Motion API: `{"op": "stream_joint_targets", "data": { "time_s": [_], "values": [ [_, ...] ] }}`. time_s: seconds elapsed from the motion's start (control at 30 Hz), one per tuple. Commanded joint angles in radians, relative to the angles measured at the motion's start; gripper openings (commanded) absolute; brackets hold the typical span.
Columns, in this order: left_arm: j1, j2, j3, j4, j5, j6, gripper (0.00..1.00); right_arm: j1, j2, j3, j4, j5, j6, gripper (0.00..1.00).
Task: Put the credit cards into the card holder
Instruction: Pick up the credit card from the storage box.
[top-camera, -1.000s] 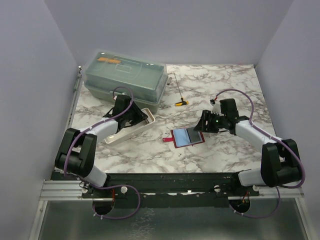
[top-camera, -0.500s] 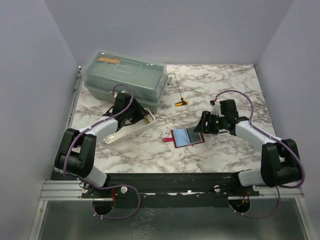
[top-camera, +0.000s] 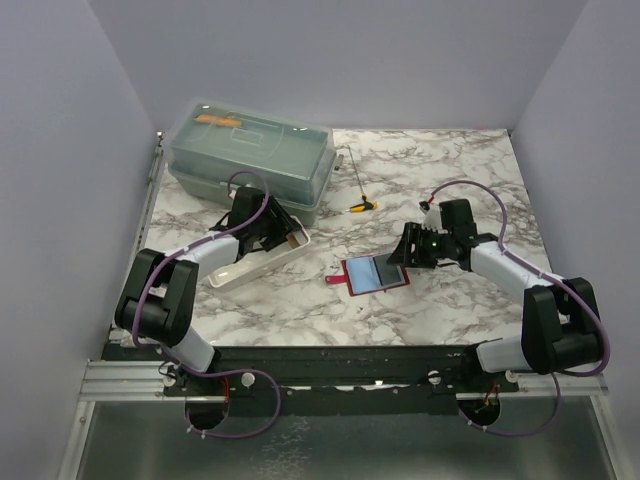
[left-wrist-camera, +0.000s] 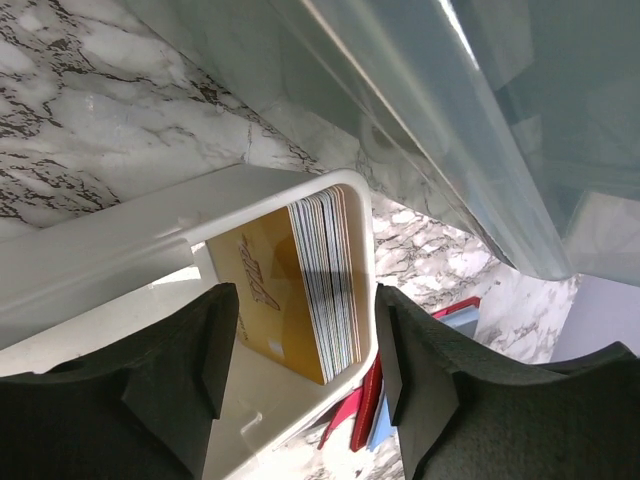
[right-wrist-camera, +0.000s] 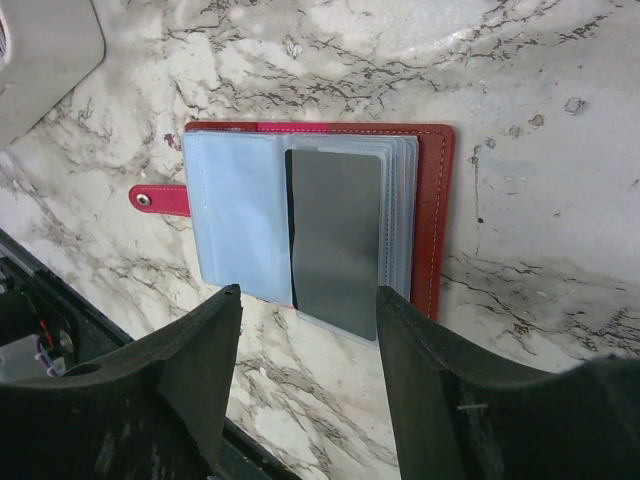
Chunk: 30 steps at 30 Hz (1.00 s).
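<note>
Red stitched card holder open, flat grey card atop; right gripper wide; left gripper wide astride stacked cards.

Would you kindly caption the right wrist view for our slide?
Open right gripper poised over the red card holder, dark card showing.

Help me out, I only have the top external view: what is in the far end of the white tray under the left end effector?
Observer: A stack of cards stands on edge against the white tray end wall, with a gold card facing out.
Operator: Is it gripping them?
Observer: No, the left end effector is open and grips nothing.
Operator: And by the right arm?
Observer: The red card holder lies open, with a dark grey card at its clear sleeves.
</note>
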Motion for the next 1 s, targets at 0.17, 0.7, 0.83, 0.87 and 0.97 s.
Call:
{"op": "stream_joint_targets", "data": {
  "time_s": [0.17,0.7,0.83,0.87,0.97],
  "values": [
    [0.004,-0.023,0.033,0.018,0.016,-0.008,0.47,0.008,0.002,-0.003,-0.003,-0.013,-0.016,0.6],
    [0.004,-0.048,0.031,-0.022,0.007,-0.008,0.61,0.008,0.001,-0.004,-0.004,-0.013,-0.017,0.6],
    [0.004,-0.048,0.008,-0.022,0.003,-0.017,0.69,0.008,0.007,-0.005,0.001,-0.016,-0.017,0.6],
    [0.003,-0.043,0.007,-0.019,0.007,-0.02,0.7,0.008,0.008,-0.005,0.001,-0.017,-0.016,0.6],
    [0.004,-0.02,0.003,0.011,0.025,-0.031,0.69,0.007,0.008,-0.002,0.002,-0.019,-0.017,0.6]
  ]
}}
